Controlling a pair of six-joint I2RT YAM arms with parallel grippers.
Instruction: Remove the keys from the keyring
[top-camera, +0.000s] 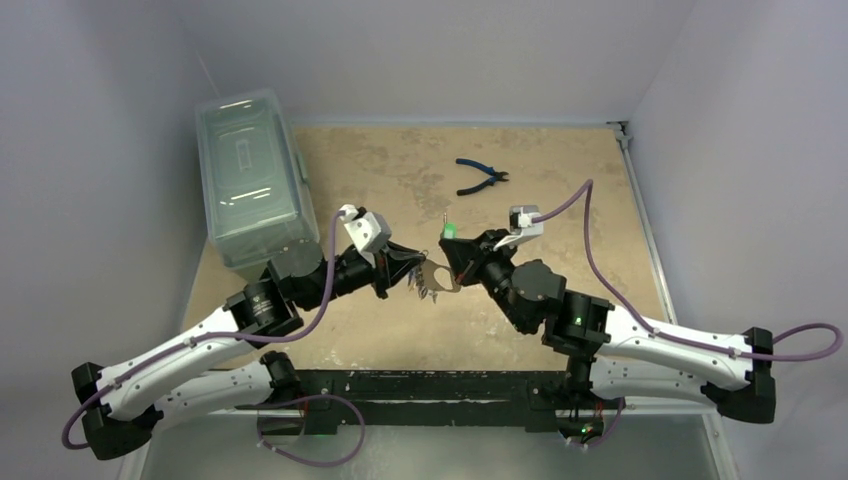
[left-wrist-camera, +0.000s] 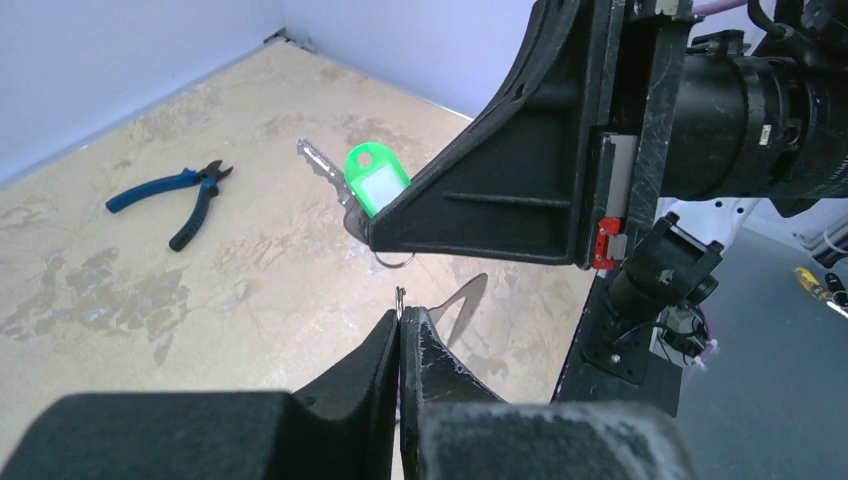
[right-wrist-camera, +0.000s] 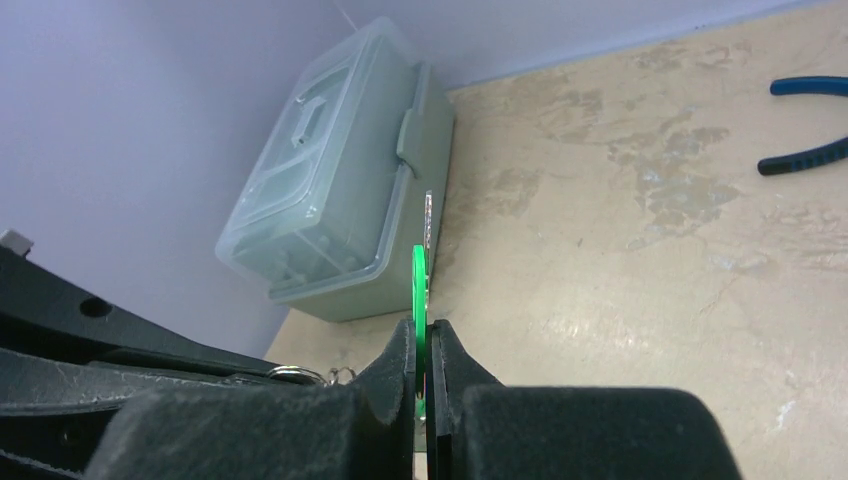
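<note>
The right gripper (right-wrist-camera: 423, 338) is seen with its fingers pressed together on the green plastic tag of the green-tagged key (left-wrist-camera: 374, 186); in the right wrist view the tag is edge-on between the pads, and the metal blade stands up beyond it. The left gripper (left-wrist-camera: 400, 328) is likewise closed, and a thin sliver of metal is pinched at its fingertips. This appears to be the rim of the keyring (top-camera: 441, 281), though that cannot be fully confirmed from the wrist view. From above, the two grippers are seen tip to tip over the table (top-camera: 560, 230), nearer the arm bases than the pliers (top-camera: 482, 177) and a little to their left. A pale flat metal plate with a big hole hangs between them, and the remaining keys (top-camera: 429, 293) hang just beneath it; their colours are too small to be told. A small wire ring is seen below the green tag, just beside the right gripper's fingers. The blue-handled pliers lie flat with their handles spread. The clear lidded box (top-camera: 252, 180) is set well apart to the left of the pliers, against the left wall.
</note>
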